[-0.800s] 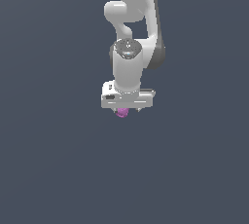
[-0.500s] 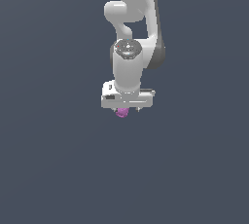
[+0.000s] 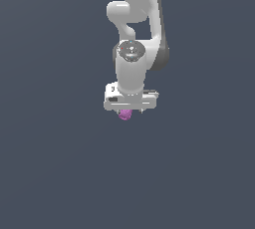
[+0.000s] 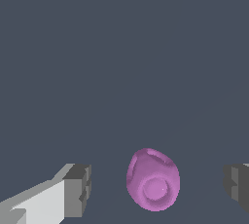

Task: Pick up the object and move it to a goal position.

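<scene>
The object (image 4: 153, 186), a small magenta-pink lump, lies between the two grey fingertips (image 4: 78, 190) of our end effector (image 4: 158, 189), and in the wrist view we see a clear gap on each side, so the fingers are spread apart and touch nothing. In the exterior view the object (image 3: 125, 115) shows just under the white end effector (image 3: 130, 109), against the plain dark grey table (image 3: 60, 173).
</scene>
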Action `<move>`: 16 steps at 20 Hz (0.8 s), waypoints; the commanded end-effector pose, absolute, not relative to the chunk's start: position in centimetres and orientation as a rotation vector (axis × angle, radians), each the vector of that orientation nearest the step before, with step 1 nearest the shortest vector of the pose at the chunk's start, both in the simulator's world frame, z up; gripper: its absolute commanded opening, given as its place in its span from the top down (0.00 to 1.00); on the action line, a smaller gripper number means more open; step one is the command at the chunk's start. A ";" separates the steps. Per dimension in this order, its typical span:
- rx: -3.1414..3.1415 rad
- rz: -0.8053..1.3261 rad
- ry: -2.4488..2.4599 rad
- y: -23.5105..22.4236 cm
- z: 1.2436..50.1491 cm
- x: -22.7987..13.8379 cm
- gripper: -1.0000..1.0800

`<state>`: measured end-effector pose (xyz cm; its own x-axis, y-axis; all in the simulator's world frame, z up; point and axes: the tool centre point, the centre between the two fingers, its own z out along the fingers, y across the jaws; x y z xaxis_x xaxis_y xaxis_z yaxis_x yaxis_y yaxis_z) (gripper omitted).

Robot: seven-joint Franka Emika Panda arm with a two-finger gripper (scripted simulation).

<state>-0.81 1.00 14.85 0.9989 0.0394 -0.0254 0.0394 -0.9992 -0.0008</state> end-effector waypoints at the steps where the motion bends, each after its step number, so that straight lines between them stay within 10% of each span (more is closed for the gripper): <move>1: -3.141 0.040 -0.048 1.0 14.7 -1.0 0.04; 16: -3.120 0.012 0.359 -0.5 10.4 -5.6 0.04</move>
<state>-5.01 -0.34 10.91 0.9809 -0.1943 -0.0108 -0.1943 -0.9809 -0.0005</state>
